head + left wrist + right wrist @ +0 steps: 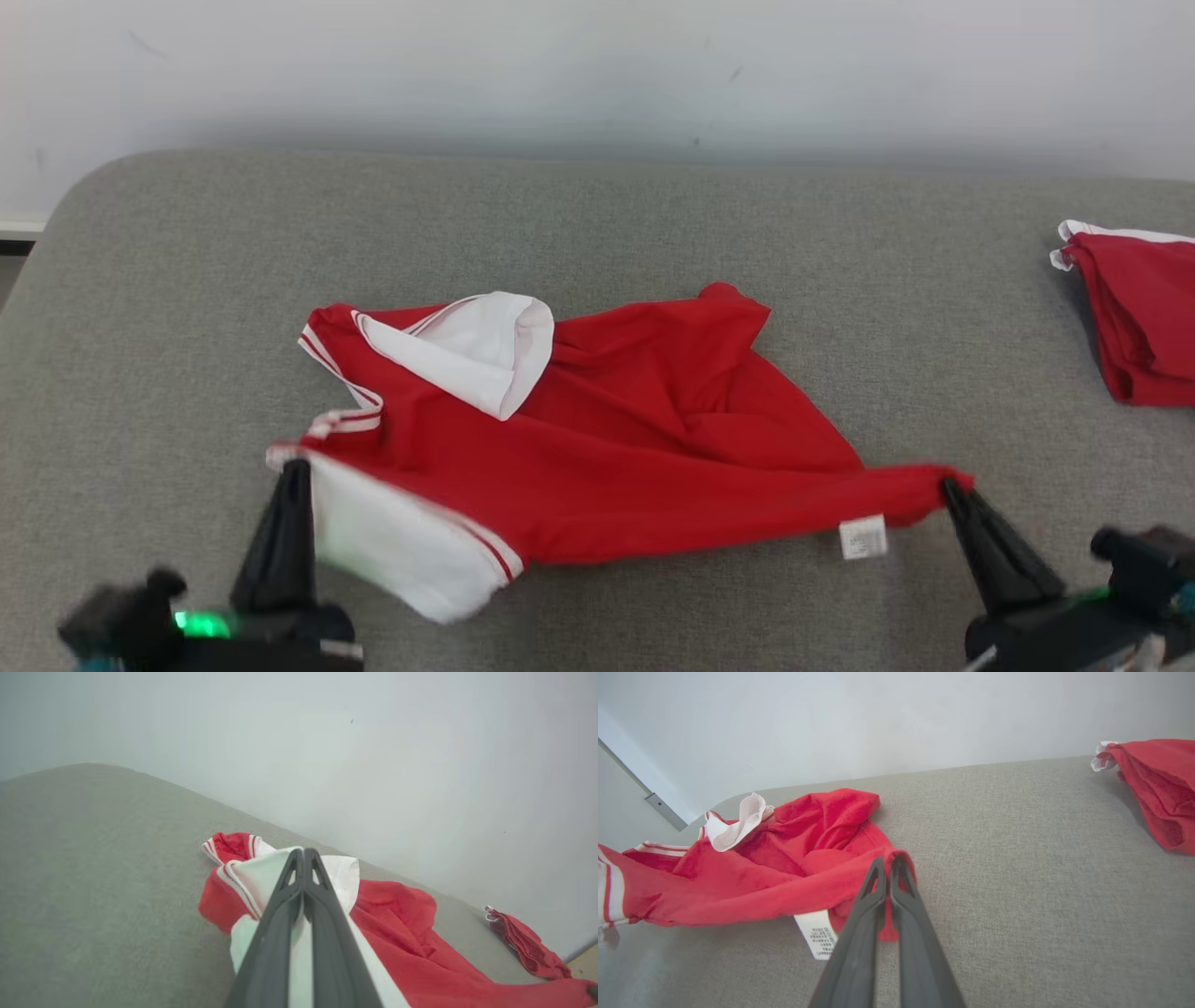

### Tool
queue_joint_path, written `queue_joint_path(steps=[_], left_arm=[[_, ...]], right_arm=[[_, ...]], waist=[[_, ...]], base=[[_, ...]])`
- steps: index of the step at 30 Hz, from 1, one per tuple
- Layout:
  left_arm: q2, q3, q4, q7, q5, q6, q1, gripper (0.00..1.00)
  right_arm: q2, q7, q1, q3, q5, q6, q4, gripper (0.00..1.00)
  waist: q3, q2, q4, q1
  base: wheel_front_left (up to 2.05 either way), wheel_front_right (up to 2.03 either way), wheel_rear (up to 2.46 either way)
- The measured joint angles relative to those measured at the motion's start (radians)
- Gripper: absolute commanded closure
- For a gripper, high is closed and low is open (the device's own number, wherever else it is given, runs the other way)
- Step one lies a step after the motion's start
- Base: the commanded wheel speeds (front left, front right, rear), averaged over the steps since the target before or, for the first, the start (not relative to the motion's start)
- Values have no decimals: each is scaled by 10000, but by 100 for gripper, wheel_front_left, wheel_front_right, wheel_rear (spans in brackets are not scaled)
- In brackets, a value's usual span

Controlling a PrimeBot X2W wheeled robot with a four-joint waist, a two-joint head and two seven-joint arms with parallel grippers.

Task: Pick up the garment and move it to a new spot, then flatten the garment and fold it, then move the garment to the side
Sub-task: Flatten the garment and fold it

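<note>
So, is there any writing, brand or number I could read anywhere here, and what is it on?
White care label at the edge of the red garment: rows of dark print, too small and blurred to read.
No other writing can be made out.

My head camera looks forward and down across the grey bench [653, 215] from its near edge toward the wall [597, 75]. My wrist cameras sit low and close behind their jaws: the left faces the far right corner, the right the far left. All three share the red garment [635, 439] and the folded red pile [1144, 317].
</note>
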Motion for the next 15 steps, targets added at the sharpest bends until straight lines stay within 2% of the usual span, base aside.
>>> queue_joint_path(steps=[4,7,11,15], left_arm=[[493,-295,-36,617,-297,0,-1564,100],[934,-449,188,1267,-437,2,-3087,100],[1733,-648,846,2230,-671,0,-5743,100],[1919,-631,1768,3064,-1070,0,-8788,100]], right_arm=[[23,706,-952,-75,385,0,-163,100],[-136,1189,-2275,-10,652,0,109,100],[-201,1712,-4913,151,1246,0,911,100],[-201,2222,-7881,119,1806,-2,2100,100]], waist=[[142,0,-38,0],[365,0,-90,1],[861,0,-201,1],[1562,2,-316,3]], base=[[0,0,0],[0,0,0],[0,0,0],[0,0,0]])
